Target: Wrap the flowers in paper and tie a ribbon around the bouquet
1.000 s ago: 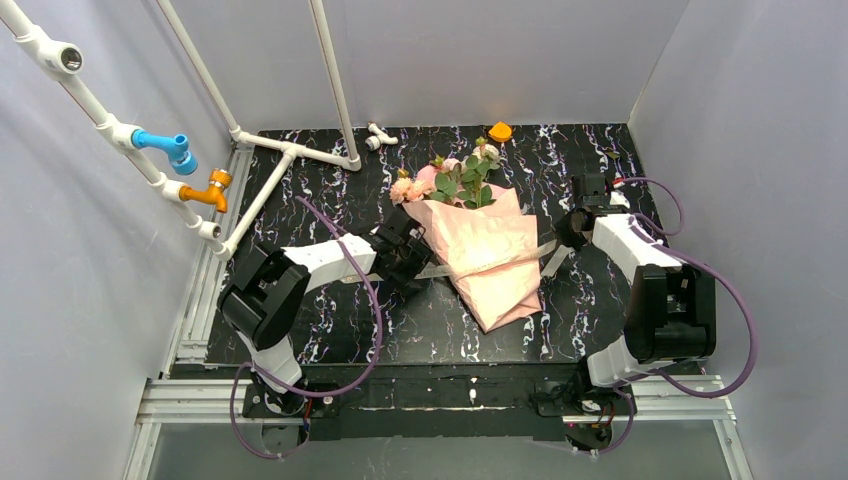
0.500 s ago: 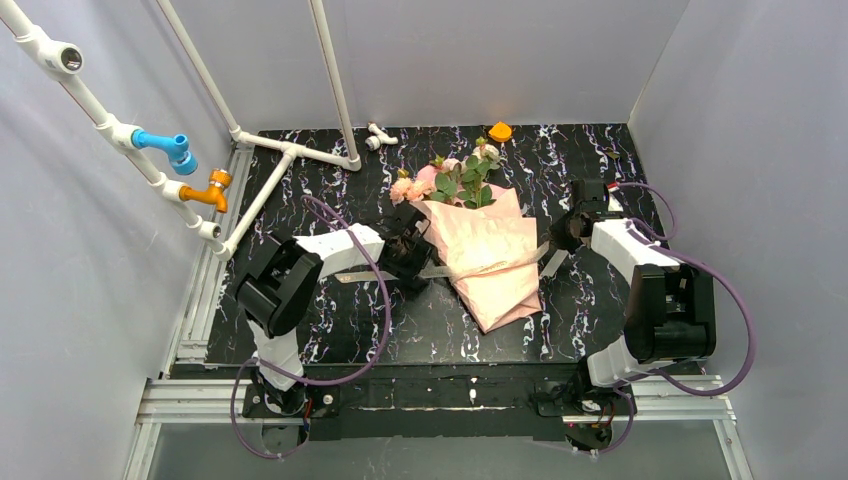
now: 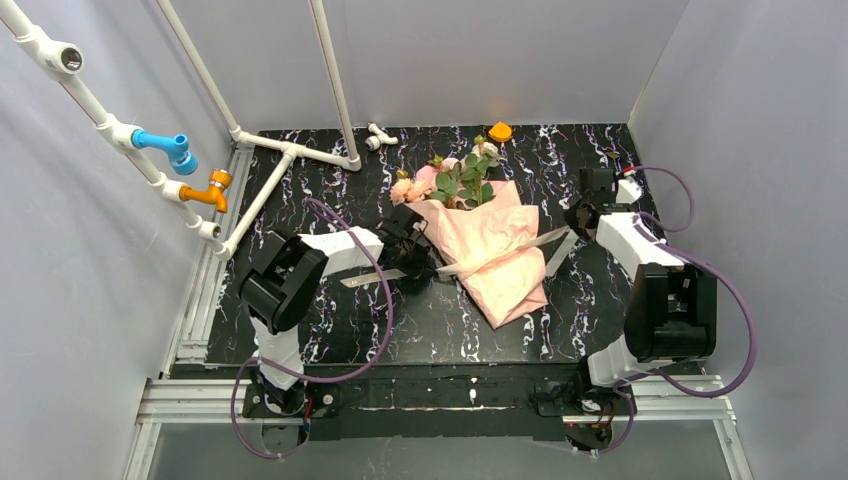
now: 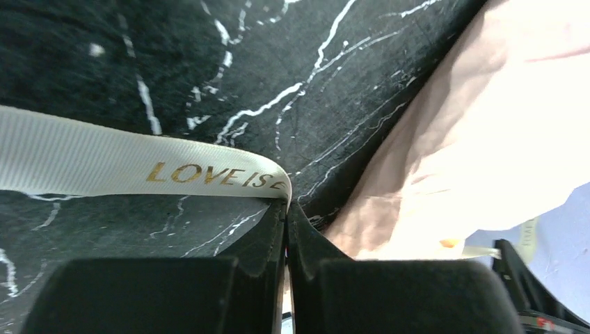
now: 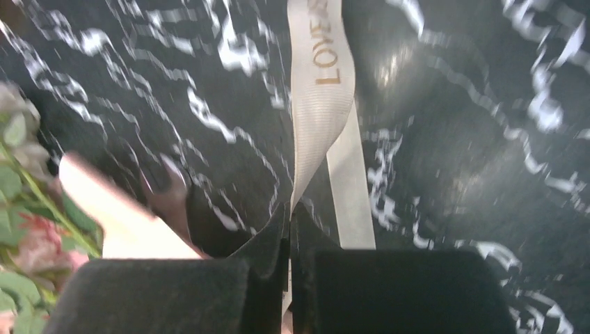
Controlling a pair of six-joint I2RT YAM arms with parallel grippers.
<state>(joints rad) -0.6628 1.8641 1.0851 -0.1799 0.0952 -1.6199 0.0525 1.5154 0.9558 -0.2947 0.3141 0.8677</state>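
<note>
Left gripper (image 4: pixel 286 209): jaws pressed together on the ribbon (image 4: pixel 104 163), pinching it just past the gold lettering; a second ago they stood open beside it.
Right gripper (image 5: pixel 289 212): clamped on the ribbon's other end, as it was a second ago, and now drawn slightly farther out from the bundle.
Ribbon: runs from the left jaws across the wrapped cone to the right jaws. A free tail lies on the table (image 3: pixel 400 330) on the outer side of the left gripper. The span over the cone looks tighter than it did a second ago.
Bouquet (image 3: pixel 490 250): lies between the two grippers, just inside the left one. The paper (image 3: pixel 510 285) is about as wide at the waist as before. The flowers (image 3: pixel 455 180) stick out of the end farther from both arms.
Meaning: wrapping appears finished. With both ends now held, the tying step looks under way, though no knot shows yet.
Count: two grippers, both gripping; one ribbon; one paper sheet; one bouquet. The roses are several, too small to number exactly.
</note>
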